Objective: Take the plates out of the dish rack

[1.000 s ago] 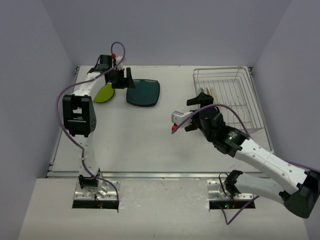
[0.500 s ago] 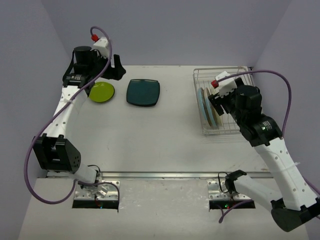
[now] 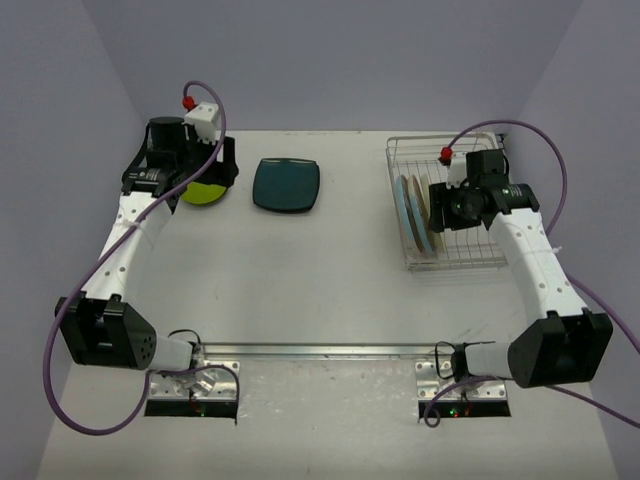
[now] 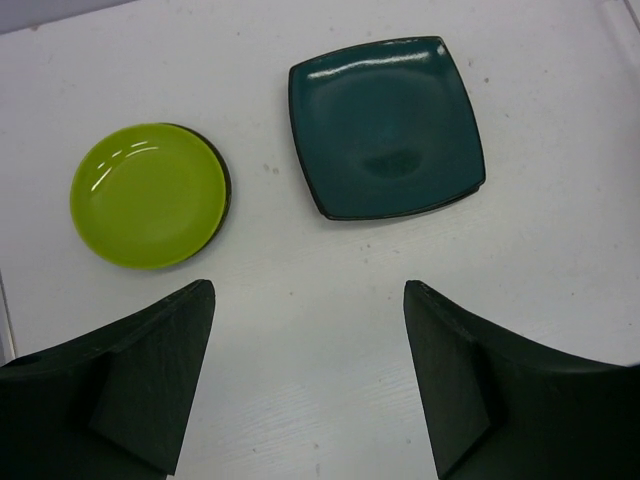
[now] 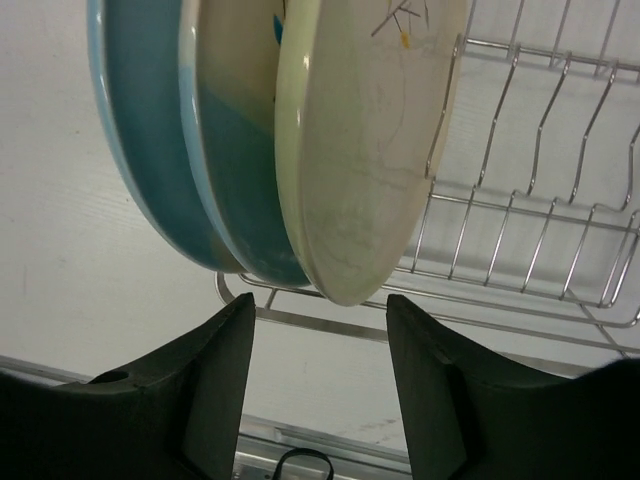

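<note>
Three plates (image 3: 412,215) stand upright in the dish rack (image 3: 440,160) at 2 o'clock on the table (image 3: 300,280). The right gripper (image 5: 320,390), closing, is just above the rim of the cream plate (image 5: 370,150). The left gripper (image 4: 310,380), released and empty, hovers above the lime-green plate (image 4: 148,195) and teal square plate (image 4: 388,125) at 11 o'clock.

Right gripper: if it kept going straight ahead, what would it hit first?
Probably the cream plate, standing in the dish rack just ahead of the closing right gripper; depth is unclear.
</note>
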### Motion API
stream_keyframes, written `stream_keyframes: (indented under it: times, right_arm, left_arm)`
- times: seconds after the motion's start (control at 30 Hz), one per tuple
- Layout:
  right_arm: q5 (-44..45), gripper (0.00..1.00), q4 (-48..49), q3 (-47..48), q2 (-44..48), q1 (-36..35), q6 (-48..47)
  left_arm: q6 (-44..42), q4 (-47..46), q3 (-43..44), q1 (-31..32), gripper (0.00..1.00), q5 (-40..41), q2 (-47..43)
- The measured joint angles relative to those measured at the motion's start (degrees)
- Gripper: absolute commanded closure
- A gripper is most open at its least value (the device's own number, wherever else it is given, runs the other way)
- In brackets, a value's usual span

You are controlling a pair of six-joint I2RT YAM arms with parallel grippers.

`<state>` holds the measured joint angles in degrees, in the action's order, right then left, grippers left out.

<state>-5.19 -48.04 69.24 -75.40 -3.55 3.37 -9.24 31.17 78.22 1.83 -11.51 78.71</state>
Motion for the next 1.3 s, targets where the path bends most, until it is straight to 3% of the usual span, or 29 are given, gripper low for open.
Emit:
stream_keyframes:
  times: [0.3,0.63,0.8,0.9,1.07,1.3]
  right_arm:
    - [-0.9,0.49,3.3,6.5,-8.6,0.0,0.9]
    - [2.9,0.58,7.6,7.2,-13.3,-0.6,-0.4]
    - [3.7,0.7,10.4,4.5,-13.5,-0.8,-1.0]
    - [4.4,0.85,10.4,4.5,-13.5,-0.8,-0.9]
    - [6.5,1.0,7.2,7.0,-13.4,-0.1,-0.8]
    - [5.4,1.0,-2.0,14.2,-13.6,0.0,0.7]
  left_arm:
    - [0.0,1.3,-2.2,0.0,0.25,3.8,-1.6]
    - [0.1,1.7,-2.2,0.0,0.23,5.9,-1.6]
    - [0.5,1.7,-2.2,0.0,0.21,6.3,-0.9]
    - [0.7,1.9,-2.2,0.0,0.19,6.4,0.0]
    - [1.1,2.6,-1.6,0.0,0.19,6.2,1.8]
    - [2.2,3.0,-1.3,0.0,0.19,5.5,3.1]
